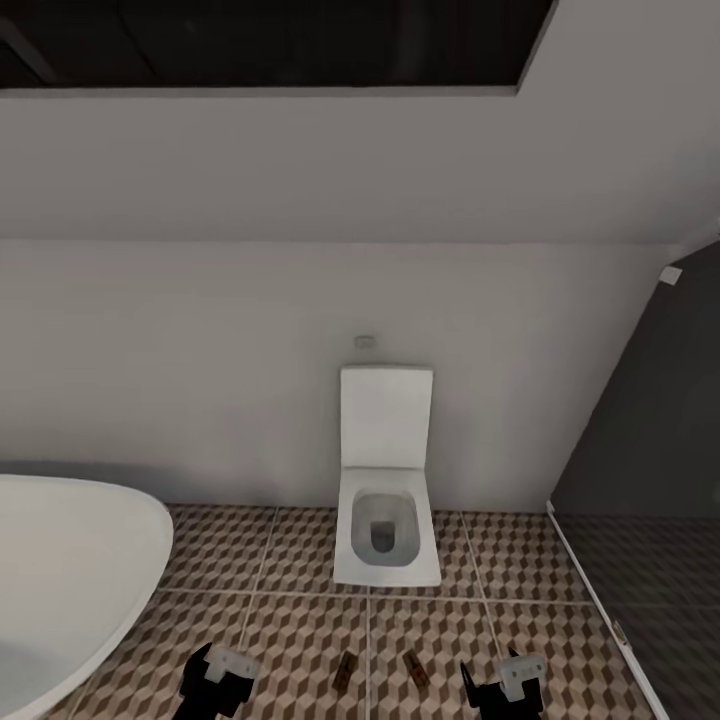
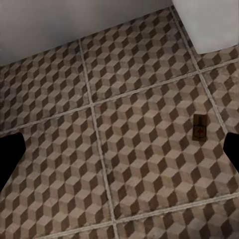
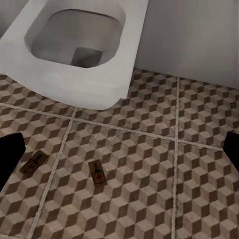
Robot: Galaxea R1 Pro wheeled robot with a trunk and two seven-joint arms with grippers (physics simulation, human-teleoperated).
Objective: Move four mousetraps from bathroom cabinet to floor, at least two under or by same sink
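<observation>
Patterned bathroom floor [image 1: 300, 570] holds two mousetraps [image 1: 346, 671] [image 1: 415, 668] near the white toilet [image 1: 386, 520] — both grippers' fingers [image 2: 10, 159] [image 3: 10, 159] spread wide, empty.

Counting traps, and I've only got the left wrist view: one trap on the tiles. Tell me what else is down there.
Observer: One mousetrap and a second mousetrap lie apart on the bathroom floor, in front of the toilet.
Operator: Give me what's left of them.
Observer: A white bathtub curves in at the head view's left.
Operator: Report the right hand.
Observer: The right hand is open, holding nothing.
</observation>
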